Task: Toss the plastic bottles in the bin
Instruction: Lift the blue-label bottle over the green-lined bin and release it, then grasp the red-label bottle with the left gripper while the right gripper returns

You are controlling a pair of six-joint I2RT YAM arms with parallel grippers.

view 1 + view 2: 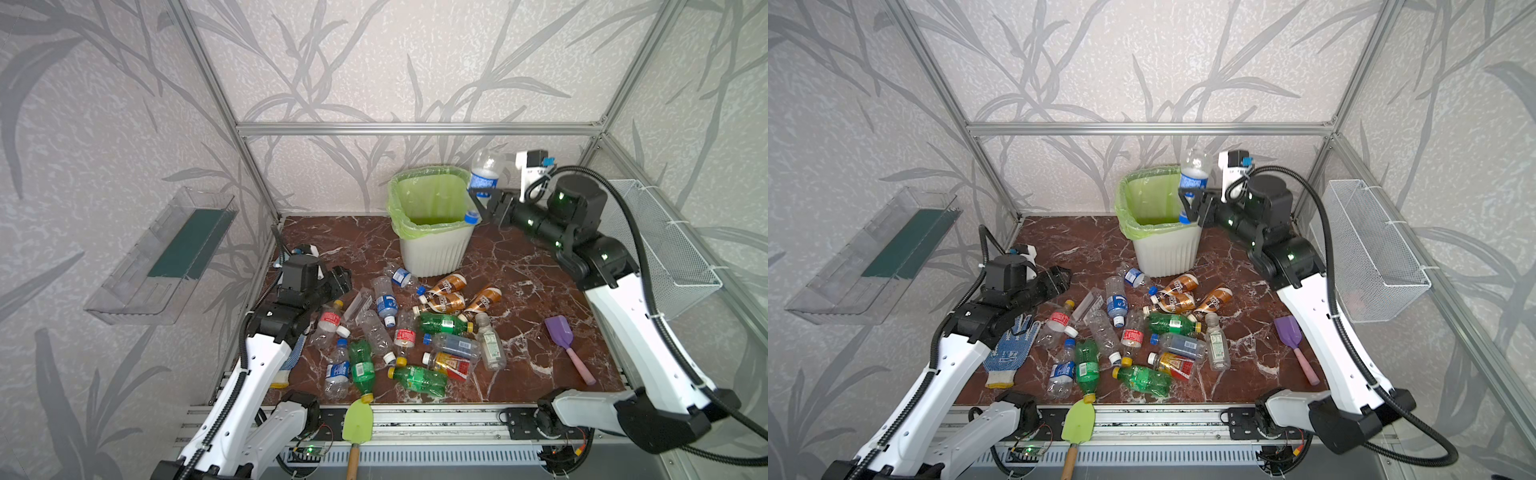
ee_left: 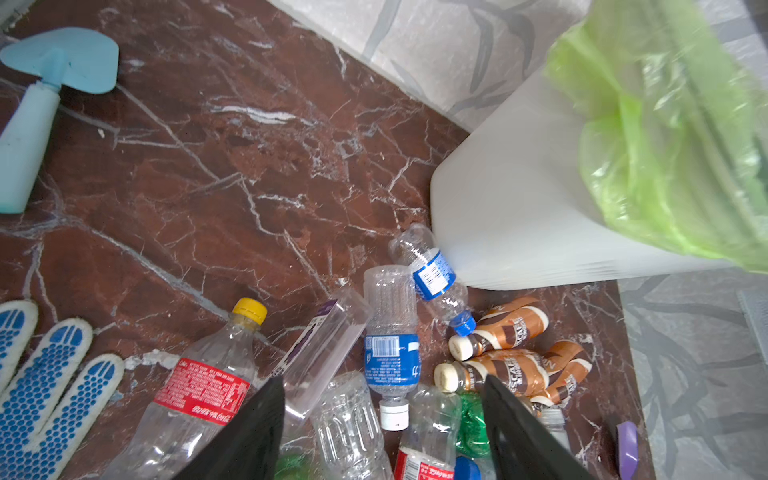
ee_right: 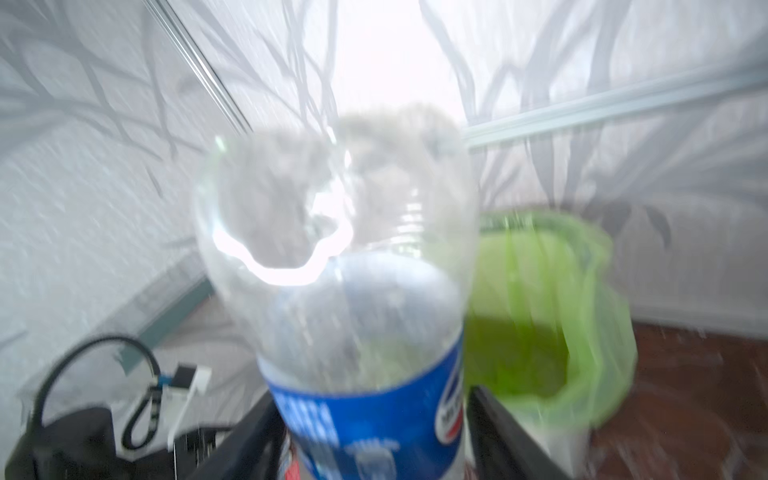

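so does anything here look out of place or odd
Yes: a blue-dotted work glove lies among the bottles beside the left arm. It is not a bottle. The bin stands upright.

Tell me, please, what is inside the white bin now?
In both top views the bin shows only its light green bag; no bottle is visible inside it. The near wall hides the bottom. One blue-label bottle hangs cap-down at its right rim, between the right gripper jaws.

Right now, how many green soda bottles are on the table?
3 green bottles: one mid-pile by the brown bottles; two near the front edge. The left arm may hide others.
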